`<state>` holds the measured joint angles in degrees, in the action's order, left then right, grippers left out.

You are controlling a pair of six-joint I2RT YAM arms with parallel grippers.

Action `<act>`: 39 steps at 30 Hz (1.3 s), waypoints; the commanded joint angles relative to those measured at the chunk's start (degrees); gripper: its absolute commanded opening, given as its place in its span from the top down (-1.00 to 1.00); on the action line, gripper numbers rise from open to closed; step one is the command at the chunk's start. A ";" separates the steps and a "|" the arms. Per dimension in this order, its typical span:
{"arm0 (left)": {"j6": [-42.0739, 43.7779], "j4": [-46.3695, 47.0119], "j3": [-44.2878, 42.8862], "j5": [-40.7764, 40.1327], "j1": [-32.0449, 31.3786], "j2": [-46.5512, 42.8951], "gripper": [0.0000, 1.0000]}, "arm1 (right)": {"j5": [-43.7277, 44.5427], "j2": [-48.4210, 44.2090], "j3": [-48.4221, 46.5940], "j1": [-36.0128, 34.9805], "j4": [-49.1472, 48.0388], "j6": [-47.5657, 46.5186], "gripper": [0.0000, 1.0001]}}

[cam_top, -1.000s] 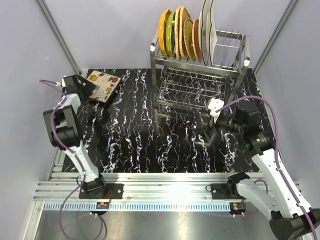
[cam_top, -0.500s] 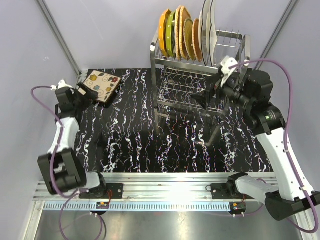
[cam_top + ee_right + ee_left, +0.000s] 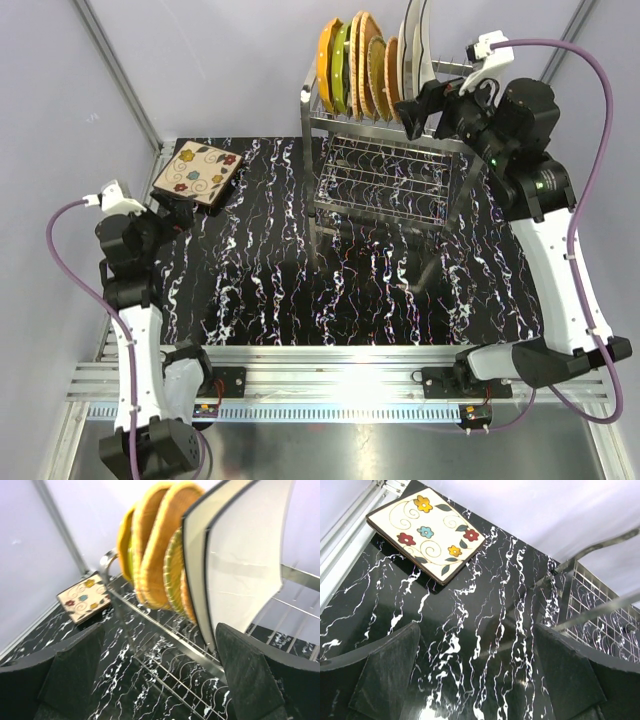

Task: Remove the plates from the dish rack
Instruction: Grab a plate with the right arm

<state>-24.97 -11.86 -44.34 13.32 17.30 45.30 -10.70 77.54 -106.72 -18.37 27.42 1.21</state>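
The right gripper point(image 3: 414, 112) hangs at the top tier of the dish rack point(image 3: 372, 127), jaws wide apart and empty; the square white plates point(image 3: 247, 565) stand on edge just ahead, slightly right of the gap, thin edge toward the fingers; this arm is plainly nearer. The left gripper point(image 3: 475, 680), likewise spread and empty, is raised well above the table near the floral plate point(image 3: 426, 531), which lies flat on the table point(image 3: 485, 605).

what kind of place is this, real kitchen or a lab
Probably a robot test cell: plain walls box in a black marbled tabletop, the left arm and right arm are bolted to a metal rail, and a lone dish rack holds plates.
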 commanded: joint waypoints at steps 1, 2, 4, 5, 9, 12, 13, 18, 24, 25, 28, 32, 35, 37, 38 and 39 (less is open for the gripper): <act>2.12 -3.34 0.92 0.91 0.10 -4.24 -0.98 | 7.44 2.17 -3.76 -0.26 1.06 1.43 -0.96; 2.21 -4.83 0.83 1.26 0.10 -4.95 -0.98 | 9.10 2.61 -4.11 -0.26 1.14 0.99 -0.92; 3.26 -6.42 0.66 2.23 0.10 -6.88 -0.98 | 10.34 3.93 -4.99 -0.26 1.14 0.55 -0.87; 3.44 -7.90 0.57 2.50 0.10 -7.50 -0.98 | 12.61 4.29 -5.08 -0.26 0.97 -0.06 -0.85; 4.84 -12.13 -0.49 2.93 0.10 -9.17 -0.98 | 14.04 5.34 -4.55 -0.26 -1.14 -2.43 -0.71; 5.02 -14.24 -0.93 3.99 0.10 -9.35 -0.98 | 15.53 6.22 -4.11 -0.26 -2.72 -4.11 -0.60; 5.19 -14.77 -1.01 4.25 0.10 -9.35 -0.98 | 15.88 6.48 -4.03 -0.26 -3.07 -4.81 -0.59; 5.55 -16.00 -2.07 4.61 0.10 -9.61 -0.98 | 16.32 7.18 -1.74 -0.26 -7.20 -7.19 -0.45; 5.28 -16.09 -2.33 5.31 0.01 -9.44 -0.98 | 16.15 9.65 -1.21 -0.26 -9.57 -8.59 -0.32; 5.28 -16.18 -2.33 5.31 0.01 -9.44 -0.98 | 16.06 9.82 -1.04 -0.26 -10.10 -9.29 -0.27; 5.37 -16.09 -2.16 5.40 0.01 -9.44 -0.98 | 17.29 10.79 -0.25 -0.18 -13.08 -10.87 -0.21; 5.20 -16.00 -1.98 5.49 0.01 -9.35 -0.98 | 19.57 12.20 0.54 -0.26 -15.89 -13.51 -0.14; 5.11 -15.92 -1.98 5.49 0.01 -9.35 -0.98 | 18.61 11.50 3.70 -0.26 -20.29 -15.62 -0.04; 5.02 -15.57 -1.98 5.75 -0.07 -9.26 -0.98 | 18.43 11.06 6.68 -0.35 -24.49 -17.46 0.03; 4.93 -15.48 -1.98 5.75 0.01 -9.26 -0.98 | 18.52 10.97 7.48 -0.35 -25.74 -18.08 0.04; 4.85 -15.39 -1.98 5.75 0.01 -9.18 -0.98 | 18.70 10.97 8.18 -0.35 -26.71 -18.61 0.04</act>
<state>-20.51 -28.88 -44.23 17.43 17.30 36.12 6.50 89.80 -100.51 -18.39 8.73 -13.78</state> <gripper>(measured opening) 0.987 0.485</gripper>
